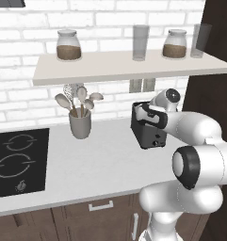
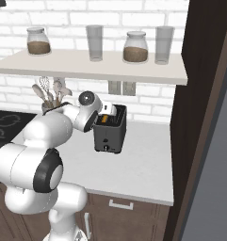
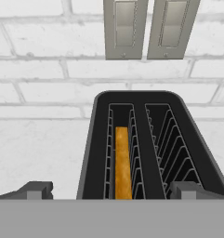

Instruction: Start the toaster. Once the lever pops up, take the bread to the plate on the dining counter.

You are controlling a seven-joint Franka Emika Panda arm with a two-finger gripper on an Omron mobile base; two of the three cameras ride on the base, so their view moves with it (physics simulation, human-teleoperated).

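Note:
The dark grey toaster [image 1: 150,134] stands on the pale worktop by the brick wall, also seen from the right [image 2: 110,136]. In the hand view I look down into its two slots [image 3: 146,139]. The bread [image 3: 123,162] stands on edge in the left slot, a golden strip [image 2: 104,120] from the right base view; the right slot holds nothing. My gripper [image 3: 112,191] hovers just above the toaster's near end, open, with one fingertip [image 3: 36,190] left of the body and the other over its right side. Nothing is between them. The plate and the dining counter are out of view.
A grey utensil holder [image 1: 80,123] stands left of the toaster, and a black hob [image 1: 18,162] lies further left. A shelf [image 1: 129,66] with jars and glasses hangs overhead. Two wall switches [image 3: 143,28] sit behind the toaster. A tall dark cabinet [image 2: 204,117] closes the right side.

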